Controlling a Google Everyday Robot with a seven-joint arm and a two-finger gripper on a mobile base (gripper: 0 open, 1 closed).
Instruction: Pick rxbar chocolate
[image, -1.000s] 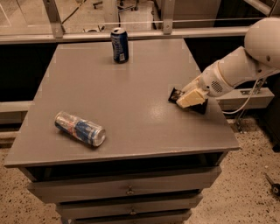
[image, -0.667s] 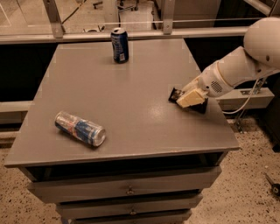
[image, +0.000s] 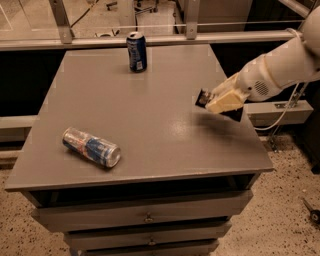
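Observation:
The rxbar chocolate (image: 203, 98) is a flat dark wrapper at the right side of the grey table (image: 150, 125). Both its ends show; the middle is hidden by the gripper. My gripper (image: 223, 102), with cream-coloured fingers on a white arm coming in from the right, is shut on the bar. It holds the bar slightly above the tabletop, with a dark shadow on the surface below it.
A blue can (image: 136, 51) stands upright at the table's far edge. Another blue and silver can (image: 91, 147) lies on its side at the front left. Drawers sit below the tabletop. A railing and glass run behind the table.
The gripper and the bar in it have risen a little off the tabletop. The cans have not moved.

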